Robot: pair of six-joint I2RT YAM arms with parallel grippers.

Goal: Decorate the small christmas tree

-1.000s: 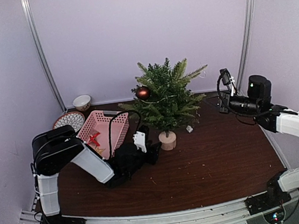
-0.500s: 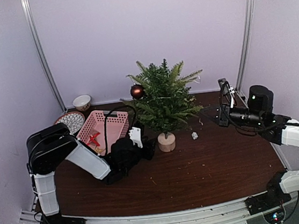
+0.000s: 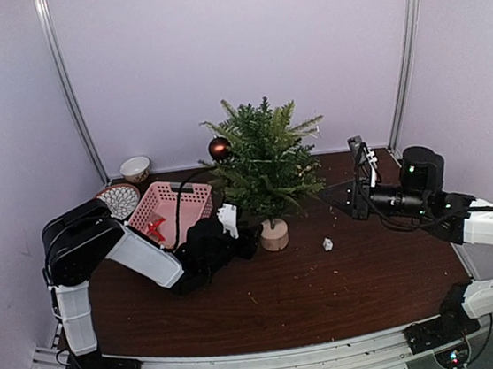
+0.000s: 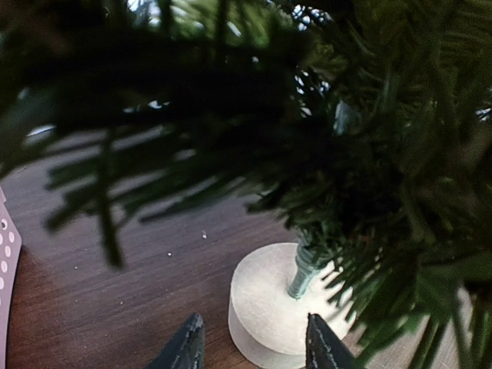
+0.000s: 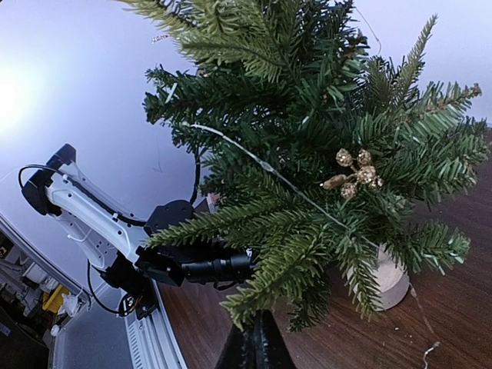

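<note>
As the right arm swung in toward the tree over the last second, a small white scrap (image 3: 327, 245) shifted along the bench (image 3: 349, 302) to a nearer spot. It lay right of the stump and well apart from it, attached to the thin string that ran from the tree.

The left end effector (image 4: 254, 347) stayed low at the pale wooden stump (image 4: 265, 304), jaws part-way apart and bracketing it. Bare bench showed between one finger and the wood, so no firm clamp was evident.

The right end effector (image 5: 257, 344) was fully closed, possibly on a thin thread (image 5: 265, 165) that ran across the branches; what it pinched could not be confirmed. It stood lower and closer to the right-hand branch tips than before.

The small christmas tree (image 3: 264, 160) stood toward the far middle of the bench, just right of the pink basket (image 3: 198, 210). Its crown, which had leaned right, stood nearer upright. A dark red bauble (image 3: 218, 148) hung at its upper left, and a gold cluster (image 5: 352, 171) sat in the foliage.

Judgement: decoration was partly done.
</note>
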